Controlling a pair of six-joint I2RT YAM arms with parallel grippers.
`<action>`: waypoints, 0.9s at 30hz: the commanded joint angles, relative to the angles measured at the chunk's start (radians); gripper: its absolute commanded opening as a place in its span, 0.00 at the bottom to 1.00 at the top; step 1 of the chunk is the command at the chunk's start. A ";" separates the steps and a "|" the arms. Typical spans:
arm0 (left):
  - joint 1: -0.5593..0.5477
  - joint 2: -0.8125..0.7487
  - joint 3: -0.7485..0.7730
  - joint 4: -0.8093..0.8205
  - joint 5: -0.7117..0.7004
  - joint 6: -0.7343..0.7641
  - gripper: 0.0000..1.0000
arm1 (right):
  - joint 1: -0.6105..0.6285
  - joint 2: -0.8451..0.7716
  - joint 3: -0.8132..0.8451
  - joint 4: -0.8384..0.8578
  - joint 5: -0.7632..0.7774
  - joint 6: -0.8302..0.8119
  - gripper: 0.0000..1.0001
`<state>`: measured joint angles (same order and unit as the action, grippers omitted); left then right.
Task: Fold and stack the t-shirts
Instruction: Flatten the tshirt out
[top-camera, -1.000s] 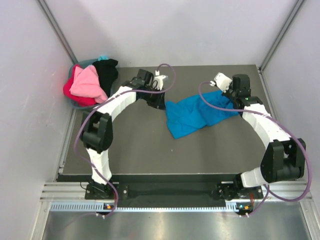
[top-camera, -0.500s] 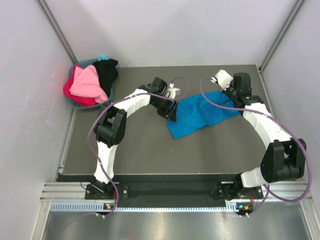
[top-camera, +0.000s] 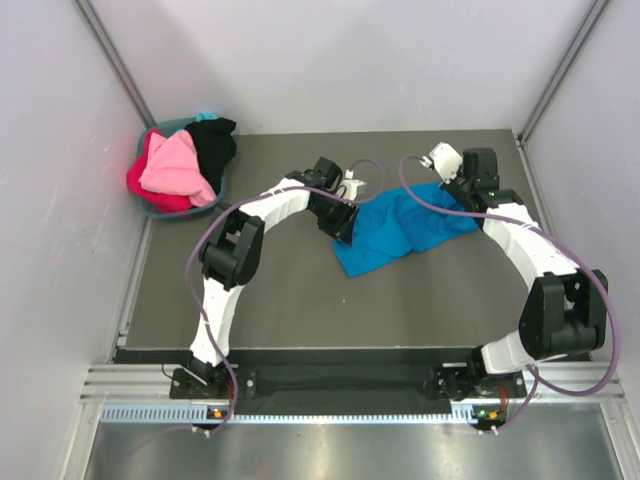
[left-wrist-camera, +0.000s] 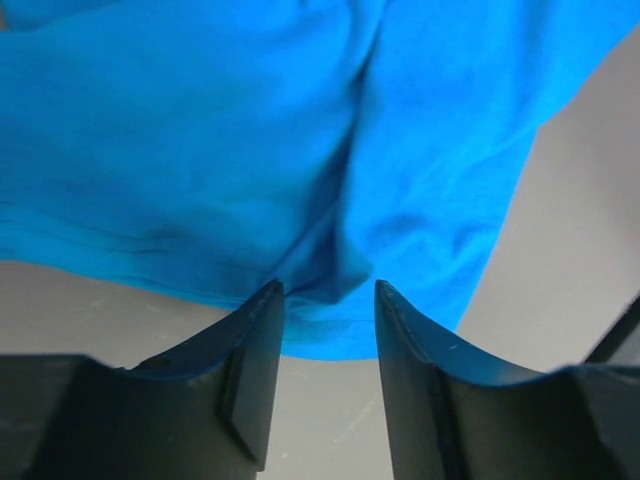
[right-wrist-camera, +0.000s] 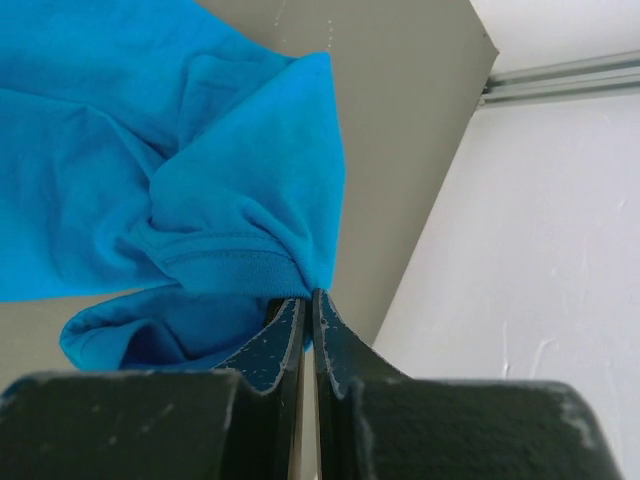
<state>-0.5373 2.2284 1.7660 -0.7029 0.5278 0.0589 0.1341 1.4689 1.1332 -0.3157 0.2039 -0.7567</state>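
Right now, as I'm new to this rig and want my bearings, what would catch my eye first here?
The bright blue cloth t-shirt lies crumpled right of centre on the dark grey table. The right arm has its jaws shut on the shirt's far-right edge, while the left arm holds open jaws around its left hem. In the far-left corner a teal plastic basket is heaped with pink, red and black shirts.

No readable text, labels, brands or numbers on anything in view.
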 joint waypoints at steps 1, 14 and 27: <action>0.002 -0.029 0.036 0.006 -0.048 0.032 0.46 | -0.013 0.008 0.051 0.001 -0.018 0.040 0.00; -0.009 -0.026 0.015 -0.032 -0.049 0.071 0.10 | -0.013 0.019 0.056 -0.008 -0.021 0.049 0.00; 0.003 -0.274 0.252 -0.141 -0.066 0.258 0.00 | -0.019 0.142 0.230 0.020 -0.021 0.129 0.00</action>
<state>-0.5407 2.1174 1.8656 -0.8104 0.4435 0.2138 0.1333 1.5742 1.2327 -0.3466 0.1856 -0.6785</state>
